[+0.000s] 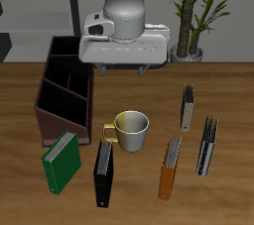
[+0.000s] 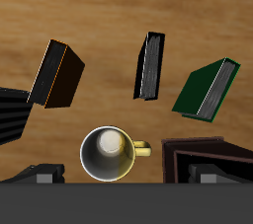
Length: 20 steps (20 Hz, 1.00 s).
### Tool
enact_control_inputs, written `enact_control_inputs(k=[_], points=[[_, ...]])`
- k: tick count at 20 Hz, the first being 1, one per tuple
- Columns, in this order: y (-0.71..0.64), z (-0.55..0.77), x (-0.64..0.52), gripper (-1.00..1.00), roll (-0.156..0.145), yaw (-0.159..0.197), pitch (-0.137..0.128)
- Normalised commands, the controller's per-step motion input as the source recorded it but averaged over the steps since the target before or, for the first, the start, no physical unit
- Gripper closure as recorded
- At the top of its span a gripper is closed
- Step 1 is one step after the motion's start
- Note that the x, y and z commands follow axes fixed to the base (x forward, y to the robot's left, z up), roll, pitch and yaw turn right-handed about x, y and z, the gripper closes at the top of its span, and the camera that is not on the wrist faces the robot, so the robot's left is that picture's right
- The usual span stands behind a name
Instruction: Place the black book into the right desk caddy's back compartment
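The black book [image 1: 103, 174] stands upright near the table's front edge, between the green book [image 1: 60, 160] and the mug [image 1: 130, 130]. It also shows in the wrist view [image 2: 149, 66]. The right desk caddy [image 1: 62, 120], maroon with four black-lined sections, stands behind the green book; one corner of it shows in the wrist view [image 2: 203, 152]. I cannot tell which of its ends is taller. My gripper [image 1: 121, 69] hangs open and empty above the table, behind the mug and well back from the black book. Its fingertips [image 2: 40, 174] edge the wrist view.
A cream mug [image 2: 109, 154] sits directly under the gripper's view. An orange book [image 1: 171, 167] lies beside the mug, also seen in the wrist view [image 2: 57, 73]. Two dark grey striped books [image 1: 188, 108] [image 1: 206, 147] lie beyond it. A potted plant [image 1: 191, 21] stands at the back.
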Motion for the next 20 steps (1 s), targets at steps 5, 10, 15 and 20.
enact_control_inputs(k=[5, 10, 15, 20], points=[[-0.27, 0.00, 0.24, -1.00, -0.034, 0.024, -0.014], [-0.20, 0.00, 0.20, -1.00, 0.005, 0.014, -0.013], [-0.13, -0.15, 0.27, -1.00, 0.025, 0.059, 0.018], [-0.13, -0.17, 0.17, -1.00, 0.006, 0.019, 0.000]])
